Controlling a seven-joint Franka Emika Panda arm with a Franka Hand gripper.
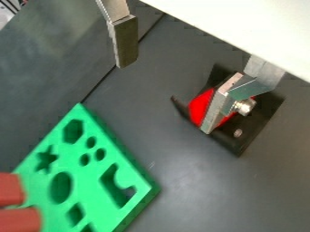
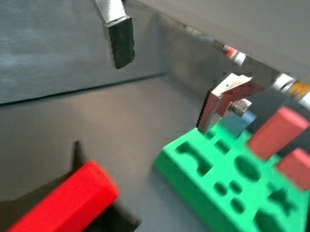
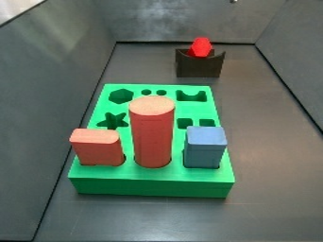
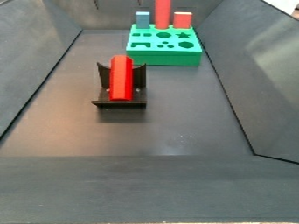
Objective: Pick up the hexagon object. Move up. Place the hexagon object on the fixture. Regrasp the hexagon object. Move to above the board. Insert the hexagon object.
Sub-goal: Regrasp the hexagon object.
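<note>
The red hexagon object (image 3: 199, 45) lies in the notch of the dark fixture (image 3: 199, 64) at the far end of the floor, and its long side shows from the opposite end (image 4: 121, 77) on the fixture (image 4: 118, 101). The gripper (image 1: 173, 74) is open above the floor with nothing between its fingers. In both wrist views the peg (image 1: 198, 105) (image 2: 67, 205) rests on the fixture (image 1: 242, 136) (image 2: 75, 159), below and beside the gripper (image 2: 168, 77). The green board (image 3: 151, 185) (image 4: 163, 59) (image 1: 91, 168) (image 2: 194, 165) lies apart from the fixture. The gripper does not show in either side view.
On the board stand a tall salmon cylinder (image 3: 153, 130), a low salmon block (image 3: 96, 146) and a blue block (image 3: 205, 146). Sloping grey walls (image 3: 76, 66) enclose the dark floor (image 4: 152, 140) on all sides.
</note>
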